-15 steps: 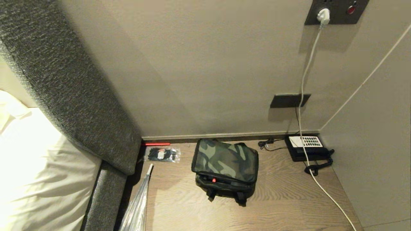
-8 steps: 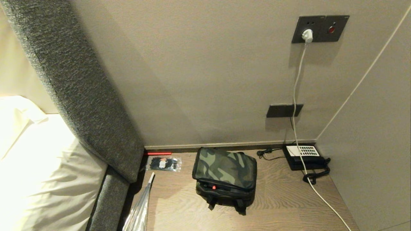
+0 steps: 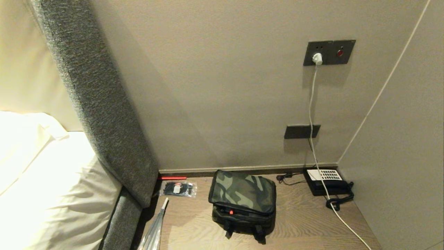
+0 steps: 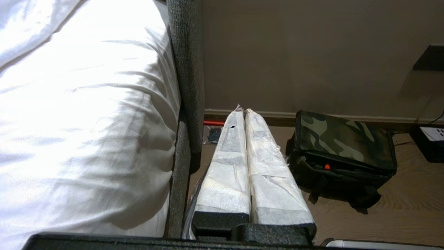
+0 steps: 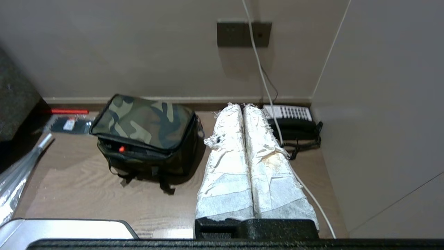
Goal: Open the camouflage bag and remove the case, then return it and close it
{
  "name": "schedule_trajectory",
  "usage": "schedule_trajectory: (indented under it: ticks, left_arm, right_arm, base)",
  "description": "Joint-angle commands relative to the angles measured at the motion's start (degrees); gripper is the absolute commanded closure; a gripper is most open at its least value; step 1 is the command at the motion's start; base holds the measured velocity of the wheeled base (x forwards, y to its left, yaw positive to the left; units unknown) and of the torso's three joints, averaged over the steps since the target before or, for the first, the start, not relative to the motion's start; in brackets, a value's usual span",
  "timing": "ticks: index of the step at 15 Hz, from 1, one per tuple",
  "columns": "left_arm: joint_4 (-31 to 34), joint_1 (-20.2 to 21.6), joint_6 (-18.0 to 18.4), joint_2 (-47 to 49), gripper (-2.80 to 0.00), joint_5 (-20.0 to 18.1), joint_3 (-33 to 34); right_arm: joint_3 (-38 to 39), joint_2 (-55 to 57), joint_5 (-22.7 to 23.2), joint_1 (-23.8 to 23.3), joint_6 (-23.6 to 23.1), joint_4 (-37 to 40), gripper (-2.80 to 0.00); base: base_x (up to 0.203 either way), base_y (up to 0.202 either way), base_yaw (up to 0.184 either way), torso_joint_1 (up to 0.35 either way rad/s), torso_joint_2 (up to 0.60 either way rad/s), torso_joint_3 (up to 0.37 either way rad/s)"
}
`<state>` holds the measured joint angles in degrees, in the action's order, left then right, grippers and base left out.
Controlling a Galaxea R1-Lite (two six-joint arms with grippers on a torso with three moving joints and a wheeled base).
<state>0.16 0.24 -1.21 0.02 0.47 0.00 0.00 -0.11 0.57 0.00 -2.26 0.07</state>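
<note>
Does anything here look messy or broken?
Yes, a little. The white wrapping on the right gripper is torn and frayed. The telephone has its coiled cord lying curled on the wooden surface beside it. The camouflage bag sits neatly, closed.

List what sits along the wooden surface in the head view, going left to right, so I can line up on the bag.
Silvery wrapped item at the left edge → clear plastic bag of small black parts → camouflage bag, lid down → black telephone with white keypad in the right corner.
</note>
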Motion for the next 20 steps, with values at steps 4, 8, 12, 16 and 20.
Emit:
schedule_trajectory:
  ticks: [4, 8, 12, 16, 20]
  left_arm:
    - [0.02, 0.02, -0.02, -0.02, 0.0, 0.03, 0.18]
    - [0.02, 0.02, 0.15, -0.11, 0.0, -0.03, 0.18]
    - [0.02, 0.02, 0.34, -0.11, 0.0, -0.03, 0.18]
    - [0.02, 0.02, 0.33, -0.11, 0.0, -0.03, 0.18]
    - [0.02, 0.02, 0.41, -0.09, 0.0, -0.03, 0.18]
  right_arm:
    - [0.0, -0.15, 0.13, 0.0, -0.12, 0.1, 0.0]
    - [0.0, -0.15, 0.13, 0.0, 0.06, 0.01, 0.0]
    - [0.0, -0.15, 0.13, 0.0, 0.06, 0.01, 0.0]
    - [0.0, -0.15, -0.05, 0.0, 1.73, -0.07, 0.0]
    - [0.0, -0.15, 0.04, 0.0, 1.77, -0.07, 0.0]
  base:
    - [0.0, 0.0, 0.0, 0.002, 0.0, 0.2]
    - [0.0, 0.0, 0.0, 0.004, 0.0, 0.188]
    - [0.0, 0.0, 0.0, 0.0, 0.0, 0.047]
    - [0.0, 0.0, 0.0, 0.0, 0.0, 0.0]
    - [0.0, 0.0, 0.0, 0.0, 0.0, 0.0]
